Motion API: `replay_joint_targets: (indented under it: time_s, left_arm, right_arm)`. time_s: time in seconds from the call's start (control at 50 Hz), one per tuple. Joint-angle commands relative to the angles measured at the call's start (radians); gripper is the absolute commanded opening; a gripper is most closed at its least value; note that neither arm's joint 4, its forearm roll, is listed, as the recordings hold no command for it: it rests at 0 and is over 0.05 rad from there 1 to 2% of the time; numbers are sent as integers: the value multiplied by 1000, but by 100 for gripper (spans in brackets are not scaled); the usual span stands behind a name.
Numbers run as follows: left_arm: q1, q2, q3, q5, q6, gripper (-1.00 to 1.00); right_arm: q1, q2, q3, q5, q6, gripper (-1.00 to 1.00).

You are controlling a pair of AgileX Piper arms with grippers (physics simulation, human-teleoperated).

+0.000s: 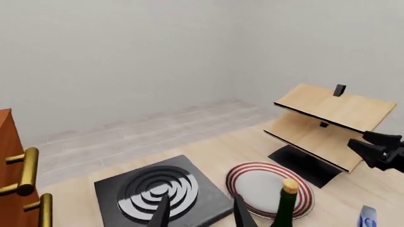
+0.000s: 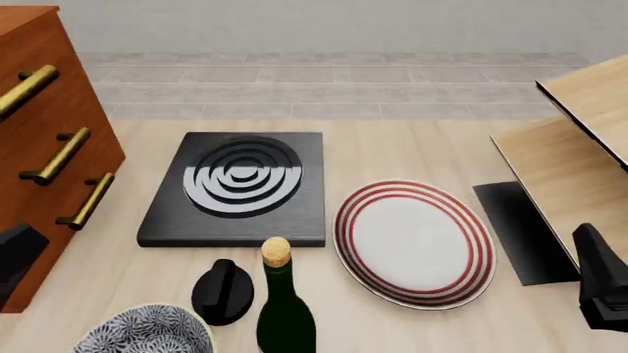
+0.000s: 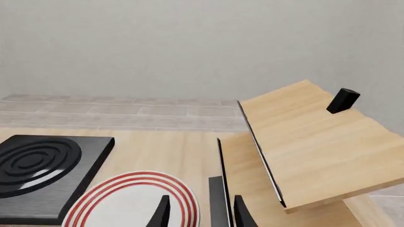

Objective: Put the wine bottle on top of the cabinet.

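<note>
Front view: high, looking forward and down over bench (image 2: 393, 154); cabinet (image 2: 40, 118) at left edge, shelf (image 2: 579, 147) at right edge, bottle (image 2: 282, 309) close at lower edge.

Left wrist view: low, behind left pincer (image 1: 200, 213), faces across hob (image 1: 161, 191) and plate (image 1: 268, 187) toward shelf (image 1: 331, 120) and wall.

Right wrist view: low, behind right pincer (image 3: 200, 212), close to shelf (image 3: 309, 142).

Shared by all three: hob (image 2: 240, 184), plate (image 2: 412, 239), shelf. Bottle and cabinet: front and left wrist only.
</note>
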Motion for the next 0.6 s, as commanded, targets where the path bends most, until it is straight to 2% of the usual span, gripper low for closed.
replay_joint_targets:
  time_s: [0.02, 0.14, 0.34, 0.46, 0.6]
  left_arm:
    - [-95, 0, 42, -13, -16, 100]
    - [-135, 2, 97, -41, -26, 100]
    - [-182, 48, 129, -100, -32, 100]
    - [-220, 105, 162, -167, -34, 100]
    - [-281, 228, 203, -296, -38, 100]
  right_arm:
    - [0, 0, 0, 0, 0, 100]
    - [0, 0, -1, 1, 0, 100]
    - [0, 14, 1, -15, 1, 100]
    - [0, 13, 1, -13, 1, 100]
    - [0, 22, 1, -23, 1, 100]
